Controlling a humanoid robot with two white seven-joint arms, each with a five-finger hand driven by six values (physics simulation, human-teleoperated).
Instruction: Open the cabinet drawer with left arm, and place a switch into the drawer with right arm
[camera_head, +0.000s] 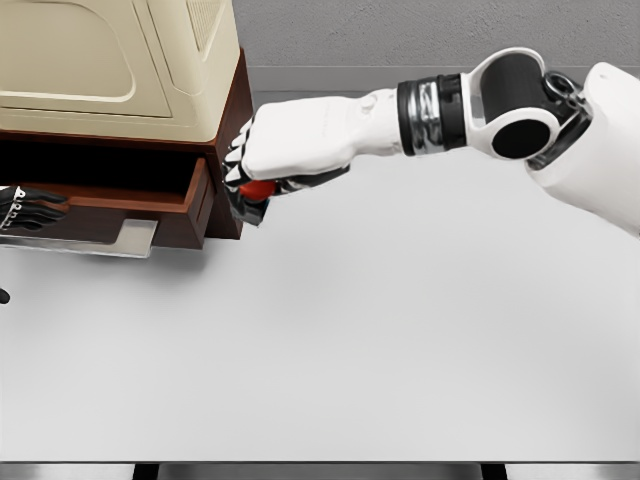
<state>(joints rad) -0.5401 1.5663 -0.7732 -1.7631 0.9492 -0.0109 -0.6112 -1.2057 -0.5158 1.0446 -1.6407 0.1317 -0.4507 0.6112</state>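
A dark brown cabinet (232, 110) with a cream top stands at the back left of the white table. Its drawer (196, 200) is pulled out toward me, with a silver handle (132, 238) on the front. My left hand (28, 208) shows at the left edge, dark fingers curled on the drawer front's top edge. My right hand (262, 170) reaches in from the right and is shut on the switch (256, 192), a black block with a red button. The switch hangs just right of the drawer's right side, near the cabinet's corner. The drawer's inside is hidden.
The white table (380, 340) spreads wide in front of and to the right of the cabinet. A grey wall (400, 30) runs behind. The table's front edge (320, 462) lies along the bottom of the view.
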